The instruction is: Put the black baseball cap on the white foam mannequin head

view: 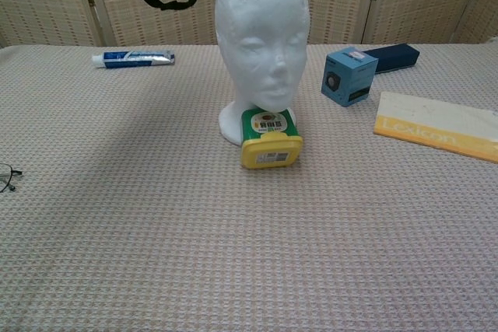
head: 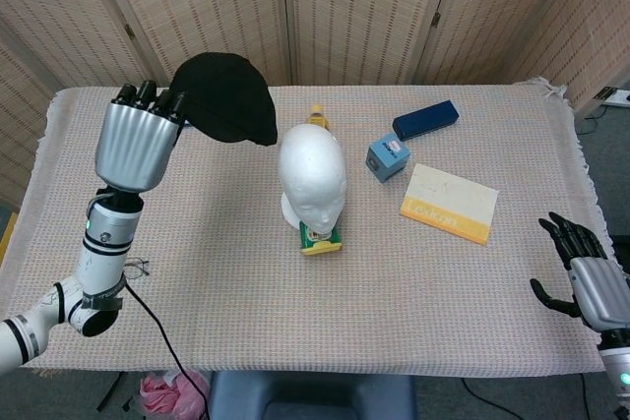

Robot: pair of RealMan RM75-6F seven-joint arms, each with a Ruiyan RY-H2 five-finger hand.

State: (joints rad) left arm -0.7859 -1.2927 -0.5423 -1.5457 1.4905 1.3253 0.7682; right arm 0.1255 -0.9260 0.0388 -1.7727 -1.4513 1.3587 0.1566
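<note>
The black baseball cap [head: 228, 98] hangs in the air at the upper left of the head view, held by the left hand [head: 136, 142], whose dark fingers [head: 148, 95] close over the cap's left edge. In the chest view only the cap's underside and strap show at the top edge, left of centre. It is left of and near the white foam mannequin head [head: 311, 177], not on it.

The table [head: 197, 282], covered in a woven beige cloth, fills most of both views. The mannequin head stands upright at its centre. At lower right of the head view the right hand [head: 583, 275] hovers over the table's right edge, fingers spread apart and holding nothing.

A yellow-and-white book [head: 449, 203] marked Lexicon lies flat right of centre. A dark blue box [head: 425, 119] lies above it, toward the upper right. A small light blue box [head: 388, 156] stands between the book and the mannequin. A green and yellow container [view: 269, 138] lies on its side, touching or just in front of the mannequin's base; which is hard to tell. A toothpaste tube [view: 133, 58] lies at the upper left of the chest view.
</note>
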